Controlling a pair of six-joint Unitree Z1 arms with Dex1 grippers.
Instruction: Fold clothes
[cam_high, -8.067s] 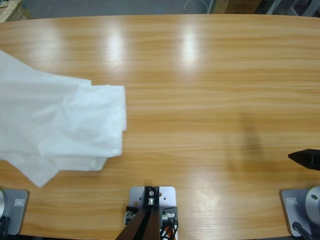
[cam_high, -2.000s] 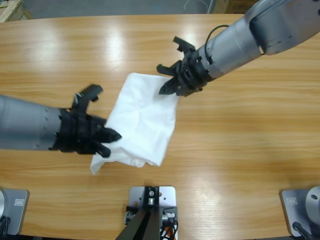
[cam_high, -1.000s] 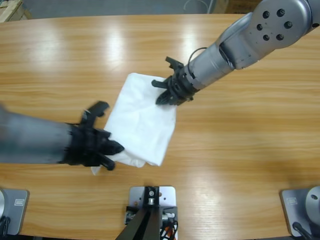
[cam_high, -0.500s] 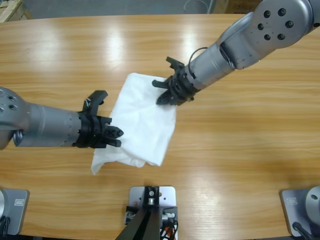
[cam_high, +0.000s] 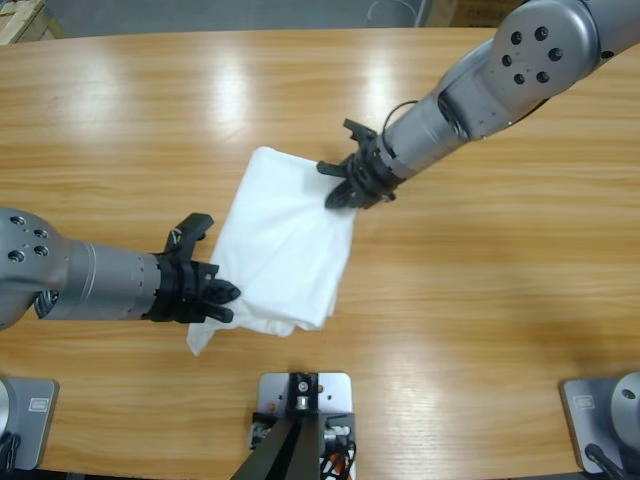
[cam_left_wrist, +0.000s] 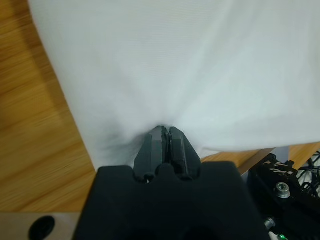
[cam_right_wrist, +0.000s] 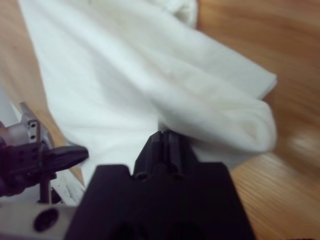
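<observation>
**Shirt pinched at two edges, mid-table**

Shirt (cam_high: 285, 245) lies as a folded white bundle near the middle of the wooden table (cam_high: 480, 300), and I have both arms on it. My left gripper (cam_high: 222, 292) comes in from the left edge of the high view and is clamped on the cloth at its lower left edge; in the left wrist view the jaws sit together with fabric bunched at their tips. My right gripper (cam_high: 343, 187) reaches down from the upper right corner and pinches the bundle's upper right edge, jaws closed on a fold.
</observation>
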